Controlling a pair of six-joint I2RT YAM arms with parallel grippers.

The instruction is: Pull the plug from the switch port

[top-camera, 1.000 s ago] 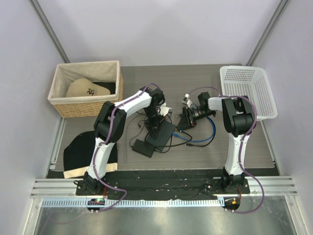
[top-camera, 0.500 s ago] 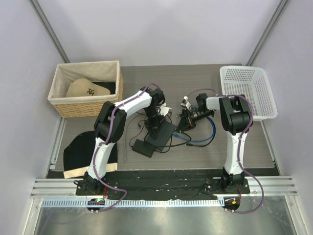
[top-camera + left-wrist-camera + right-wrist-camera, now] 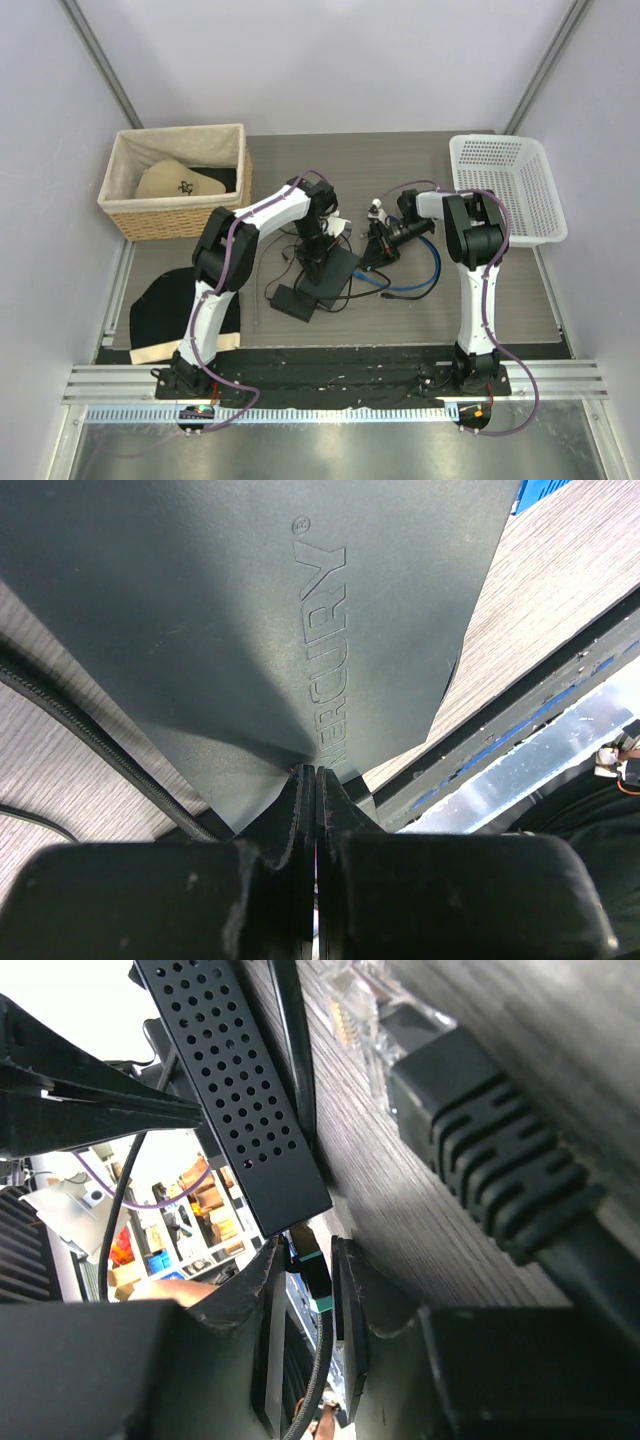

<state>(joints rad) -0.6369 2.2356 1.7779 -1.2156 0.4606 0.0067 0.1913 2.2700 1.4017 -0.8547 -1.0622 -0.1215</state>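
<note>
The switch [image 3: 338,270] is a flat black box lying mid-table. My left gripper [image 3: 322,256] is shut and empty, its tips [image 3: 314,772] resting on the switch's embossed top [image 3: 250,610]. My right gripper [image 3: 377,246] is at the switch's right end, and the bright-blue cable [image 3: 425,278] loops away in front of it. In the right wrist view my right gripper [image 3: 306,1252] holds the plug [image 3: 312,1280], dark with teal bands, between its pads. The plug's tip meets the corner of the perforated switch edge [image 3: 235,1090]. The port itself is hidden.
A black adapter brick [image 3: 290,302] and thin black cords lie beside the switch. A clear connector [image 3: 358,1010] and a ribbed black one [image 3: 490,1160] lie near my right gripper. A wicker basket [image 3: 120,205] stands back left, a white basket [image 3: 500,140] back right, and a black cloth [image 3: 165,310] front left.
My right gripper and wrist have shifted slightly left, toward the switch. The left arm and the switch have not moved.
</note>
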